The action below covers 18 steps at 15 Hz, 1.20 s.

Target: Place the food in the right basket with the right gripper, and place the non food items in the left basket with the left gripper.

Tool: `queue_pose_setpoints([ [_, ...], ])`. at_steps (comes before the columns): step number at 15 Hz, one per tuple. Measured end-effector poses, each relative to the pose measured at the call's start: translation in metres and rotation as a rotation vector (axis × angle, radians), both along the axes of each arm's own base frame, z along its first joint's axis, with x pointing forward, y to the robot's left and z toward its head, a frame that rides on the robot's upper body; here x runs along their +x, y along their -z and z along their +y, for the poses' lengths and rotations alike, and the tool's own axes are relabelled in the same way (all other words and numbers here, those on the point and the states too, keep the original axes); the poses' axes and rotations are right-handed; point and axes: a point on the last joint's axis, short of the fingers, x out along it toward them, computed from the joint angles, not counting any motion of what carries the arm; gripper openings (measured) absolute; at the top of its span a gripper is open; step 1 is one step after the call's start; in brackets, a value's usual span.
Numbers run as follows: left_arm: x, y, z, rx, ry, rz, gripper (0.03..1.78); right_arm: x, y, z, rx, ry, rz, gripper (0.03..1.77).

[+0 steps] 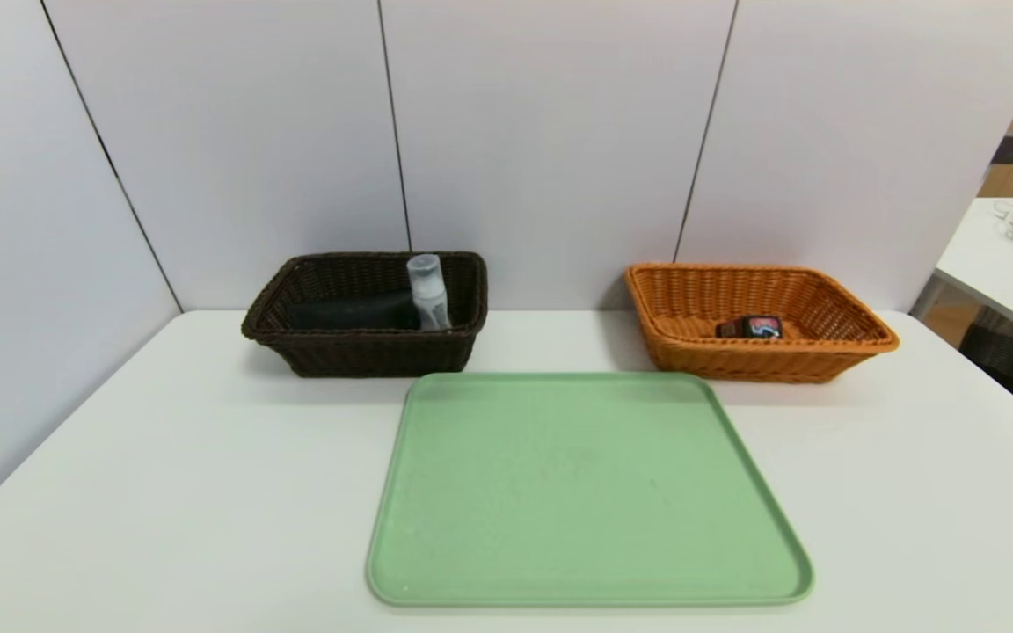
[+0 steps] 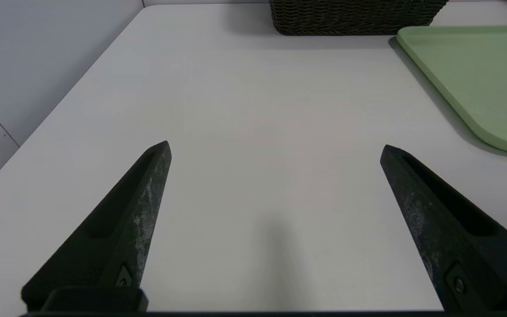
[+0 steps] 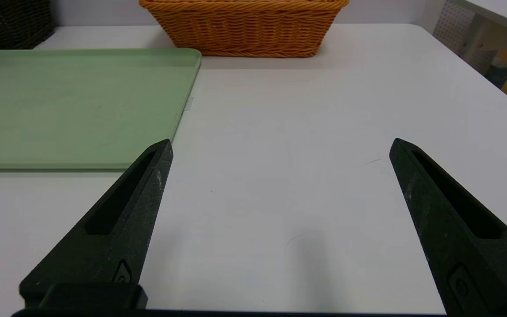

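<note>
Both tools, left tool [image 2: 275, 147] and right tool [image 3: 280, 145], hang spread apart over the counter's [image 1: 163, 457] near edge; a light, slippery bottle [image 1: 428, 292], best gripped mid-body, stands in the dark basket [image 1: 366, 352] and a small stiff packet [image 1: 751, 328] lies in the orange basket [image 1: 761, 360] along the far edge.

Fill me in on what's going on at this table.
Nothing is being handled right now. The left claw and right claw both hang open over bare table, holding nothing. The green tray has nothing on it. A clear bottle and a dark item sit in the dark basket; a small packet lies in the orange basket.
</note>
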Motion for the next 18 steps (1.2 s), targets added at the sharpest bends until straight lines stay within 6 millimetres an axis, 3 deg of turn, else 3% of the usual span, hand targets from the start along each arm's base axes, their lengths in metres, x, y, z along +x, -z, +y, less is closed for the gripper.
queue_pose_setpoints([
  [18, 0.0000, 0.0000, 0.0000, 0.000, 0.000, 0.000, 1.69, 0.0000, -0.0001, 0.0000, 0.002, 0.002, -0.001, 1.70],
])
